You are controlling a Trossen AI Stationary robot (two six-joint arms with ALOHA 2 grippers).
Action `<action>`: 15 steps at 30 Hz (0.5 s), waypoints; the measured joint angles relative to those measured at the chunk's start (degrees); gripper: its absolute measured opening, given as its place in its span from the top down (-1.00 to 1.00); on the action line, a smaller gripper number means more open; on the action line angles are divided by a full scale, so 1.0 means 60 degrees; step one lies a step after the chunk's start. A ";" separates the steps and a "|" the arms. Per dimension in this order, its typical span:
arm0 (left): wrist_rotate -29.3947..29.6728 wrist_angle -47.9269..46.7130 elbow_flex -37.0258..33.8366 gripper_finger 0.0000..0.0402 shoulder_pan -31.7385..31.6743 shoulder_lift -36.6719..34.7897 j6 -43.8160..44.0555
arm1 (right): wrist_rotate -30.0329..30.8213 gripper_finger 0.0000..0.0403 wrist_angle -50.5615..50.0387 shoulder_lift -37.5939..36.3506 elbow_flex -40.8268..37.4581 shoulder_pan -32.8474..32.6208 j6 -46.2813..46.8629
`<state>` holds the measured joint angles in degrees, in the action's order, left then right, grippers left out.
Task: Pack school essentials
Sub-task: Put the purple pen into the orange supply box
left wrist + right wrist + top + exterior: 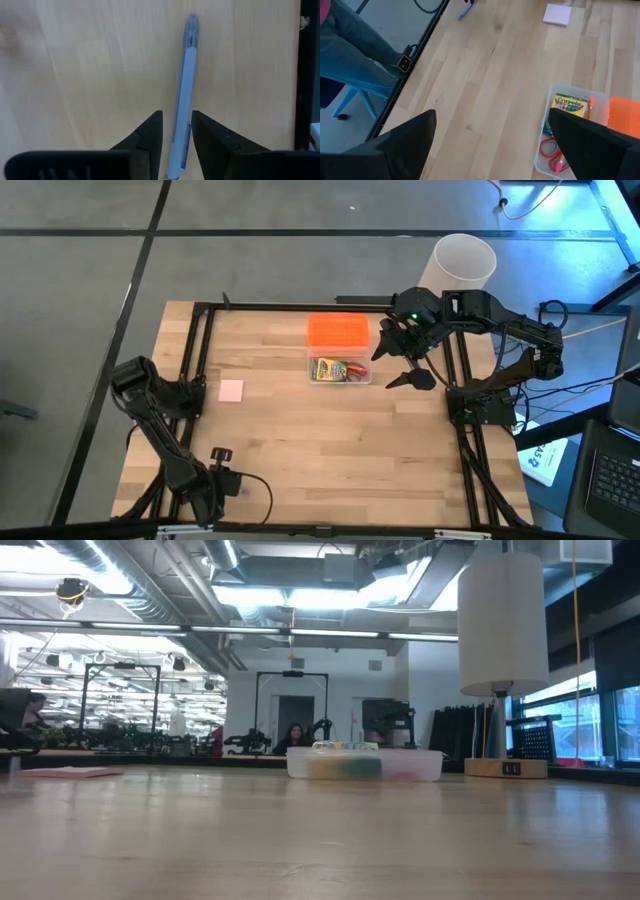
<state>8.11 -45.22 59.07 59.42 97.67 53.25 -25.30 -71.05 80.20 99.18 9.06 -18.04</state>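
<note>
A light blue pen (pixel 189 60) lies flat on the wooden table near its front left corner. My left gripper (pixel 177 115) points straight down over the pen's lower half, slightly open, one finger on each side. Farther back, a clear box (pixel 340 369) holds a yellow-green crayon box (pixel 568 105), red-handled scissors (pixel 551 150) and an orange pencil (pixel 590 106). A pink pad (pixel 231 390) lies flat left of the box. My right gripper (pixel 398 362) hangs open above the table, right of the box, with nothing in it. My left gripper comes at the pen from above, its fingers (pixel 150 132) on either side of the barrel (pixel 181 137) near one end. The pen lies flat on the table between them. Whether the fingers touch it, I cannot tell.
An orange lid (pixel 338 331) lies just behind the clear box. A tall white cylinder (pixel 464 262) stands beyond the table's far right corner. A black frame (pixel 200 360) runs along the table's edges. Bare wood lies between the pad, the box and the front edge.
</note>
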 joint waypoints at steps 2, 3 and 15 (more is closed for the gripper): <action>-0.0010 0.0004 0.0000 0.52 0.0000 0.0000 0.0001 | 0.0000 -0.91 0.0000 0.0000 0.0000 0.0002 0.0000; -0.0010 0.0005 0.0000 0.52 0.0000 0.0000 0.0008 | 0.0004 -0.91 0.0000 0.0000 0.0004 0.0001 0.0000; 0.0439 0.0449 0.0000 0.52 0.0220 0.0000 0.0025 | 0.0029 -0.91 0.0000 0.0000 0.0004 0.0001 -0.0036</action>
<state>10.75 -42.52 59.07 60.74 97.67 53.41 -25.12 -71.05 80.20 99.20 9.06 -18.26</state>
